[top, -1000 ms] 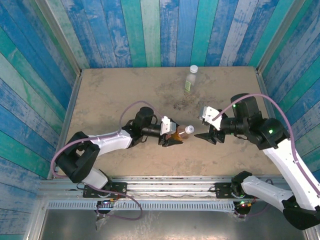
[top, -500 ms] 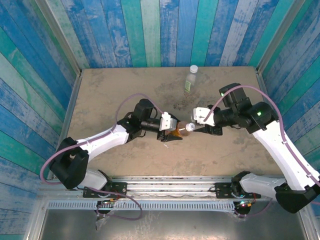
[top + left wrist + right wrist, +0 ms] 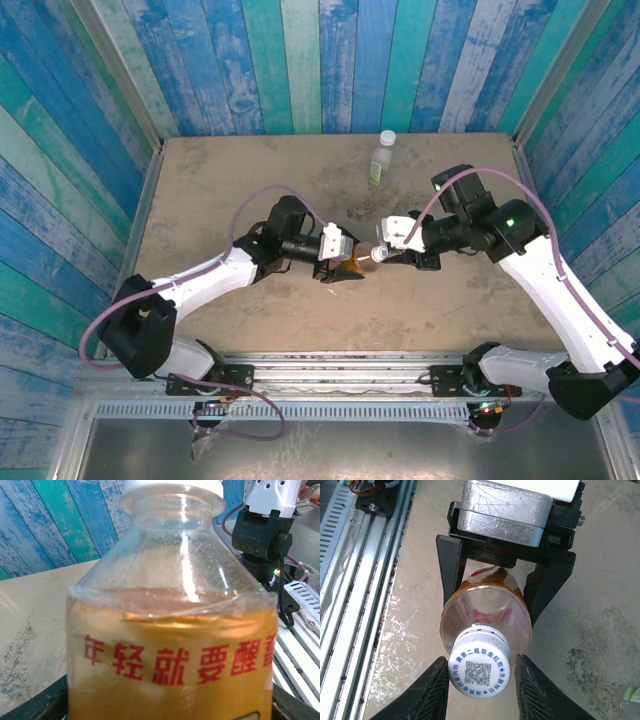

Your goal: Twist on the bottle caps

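White cap sits on the mouth of the amber bottle, QR sticker facing the right wrist camera. Left end effector is clamped on the bottle body and holds it roughly upright above the tabletop, neck leaning toward the right arm. Right end effector straddles the cap, one finger on each side, at or near contact. Can't tell if it's actually biting, or how far the threads are engaged.

Pale bottle stands upright near the far edge of the tabletop, well apart. A second cap is on top of it; tightness unknown.

Risks as I read them:
- Cross-threading: if the right wrist's axis is off the neck's axis, the cap tilts and jams when twisted.
- Bottle spinning: smooth round plastic in a two-finger hold, so torque on the cap may turn the whole bottle instead of the threads.
- Slip on the cap: it's small, and an off-centre bite would let the fingers skate round the rim or flick it off.
- Spill: the bottle is tilted with liquid inside, so a popped cap means a leak onto the tabletop.
- Over-squeezing the thin wall could push liquid toward the neck.
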